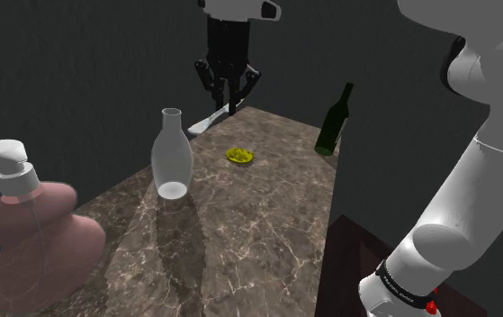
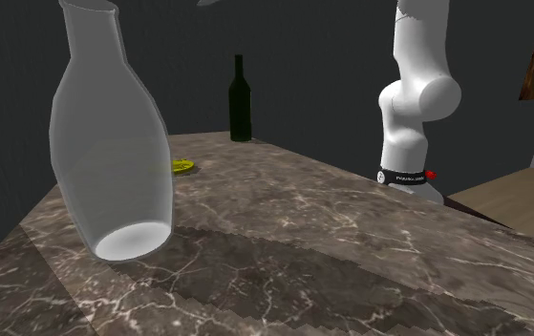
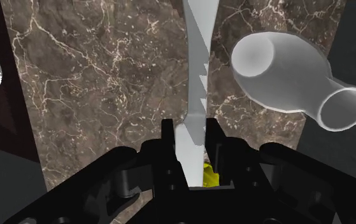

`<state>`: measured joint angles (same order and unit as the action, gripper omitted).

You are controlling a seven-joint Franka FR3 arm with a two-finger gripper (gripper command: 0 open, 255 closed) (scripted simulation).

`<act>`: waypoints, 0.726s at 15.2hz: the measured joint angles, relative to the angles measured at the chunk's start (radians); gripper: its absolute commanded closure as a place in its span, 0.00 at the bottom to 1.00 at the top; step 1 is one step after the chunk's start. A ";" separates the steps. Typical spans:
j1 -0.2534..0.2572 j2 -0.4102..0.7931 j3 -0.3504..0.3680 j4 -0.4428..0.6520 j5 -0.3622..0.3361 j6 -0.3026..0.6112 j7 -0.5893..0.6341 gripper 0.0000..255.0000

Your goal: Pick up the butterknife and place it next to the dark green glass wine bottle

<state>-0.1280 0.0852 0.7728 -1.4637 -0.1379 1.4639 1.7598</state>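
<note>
Rises from the stand as a white arm (image 1: 474, 180), bends at a dark joint and reaches across to the far corner of the marble counter (image 1: 240, 243). Hangs the black gripper (image 1: 229, 97) straight down there, fingers (image 3: 167, 137) clamped narrowly on one end of the butterknife (image 3: 195, 76). Holds that pale, serrated blade slanting down toward the shoulder view's left, at the counter's far edge; cannot tell whether touching the stone. Sits well apart from the dark green wine bottle (image 1: 335, 122) at the other far corner. Between them, a small yellow thing (image 1: 240, 156); nearer, a clear vase (image 1: 172, 153) and a pink soap dispenser (image 1: 33, 225).
</note>
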 measured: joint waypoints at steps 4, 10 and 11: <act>0.018 0.034 0.007 0.091 -0.024 -0.067 0.011 1.00; 0.059 0.099 0.018 0.246 -0.074 -0.178 0.030 1.00; 0.066 0.110 0.018 0.272 -0.083 -0.196 0.031 1.00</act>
<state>-0.0617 0.1949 0.7913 -1.1918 -0.2208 1.2681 1.7908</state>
